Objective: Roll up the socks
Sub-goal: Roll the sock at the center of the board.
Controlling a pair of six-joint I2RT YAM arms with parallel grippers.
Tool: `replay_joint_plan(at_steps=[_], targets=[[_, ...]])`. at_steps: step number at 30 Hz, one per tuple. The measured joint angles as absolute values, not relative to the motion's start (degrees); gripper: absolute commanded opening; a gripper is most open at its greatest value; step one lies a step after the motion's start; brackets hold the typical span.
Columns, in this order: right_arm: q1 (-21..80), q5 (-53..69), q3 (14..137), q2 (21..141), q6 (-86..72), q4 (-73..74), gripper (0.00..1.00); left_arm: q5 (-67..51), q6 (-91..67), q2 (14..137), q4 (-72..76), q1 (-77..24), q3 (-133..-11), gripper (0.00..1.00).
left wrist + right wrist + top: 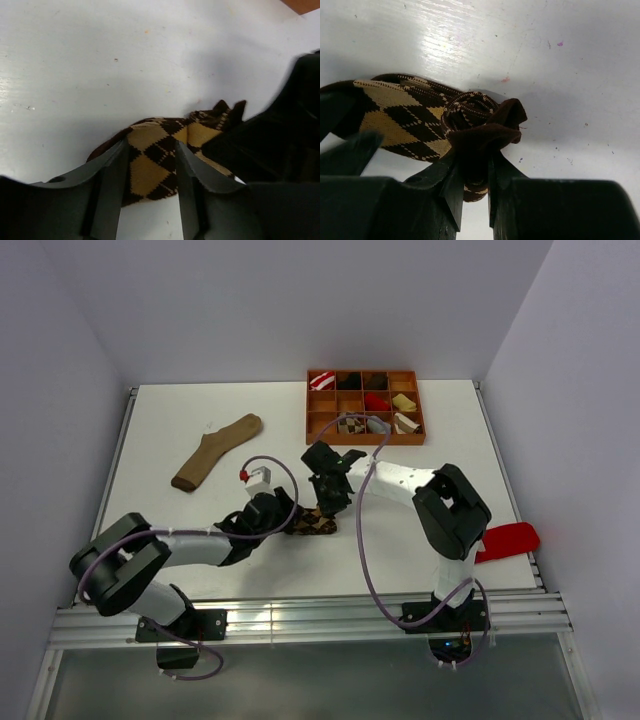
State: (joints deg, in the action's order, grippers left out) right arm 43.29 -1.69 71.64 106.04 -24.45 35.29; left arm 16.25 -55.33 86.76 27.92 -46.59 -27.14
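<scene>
Long tan sock [215, 452] noted far left; divided orange tray [308, 410] at the back; red object [507, 540] by the right edge. Argyle sock [395, 120] laid flat mid-table [180, 410], between both grippers. Right gripper [472, 165] clamped on its bunched dark cuff. Left gripper [151, 147] parted, fingers set astride the opposite end.

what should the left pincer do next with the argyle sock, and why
Probably close the left pincer on the argyle sock: its jaws stand open over the flat part, while the right pincer pinches the rolled dark end.
</scene>
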Motion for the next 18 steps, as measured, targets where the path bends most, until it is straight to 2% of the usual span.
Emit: replay_joint_plan(at_steps=[8,18], targets=[[44.9,-5.0,76.1,108.8,-26.4,40.4,0.06,23.9,-54.7,77.4,22.8,-57.9,-27.4,0.54],[45.8,-6.5,78.1,110.1,-27.6,42.7,0.12,28.6,-54.7,88.7,19.6,-63.6,-35.3,0.56]])
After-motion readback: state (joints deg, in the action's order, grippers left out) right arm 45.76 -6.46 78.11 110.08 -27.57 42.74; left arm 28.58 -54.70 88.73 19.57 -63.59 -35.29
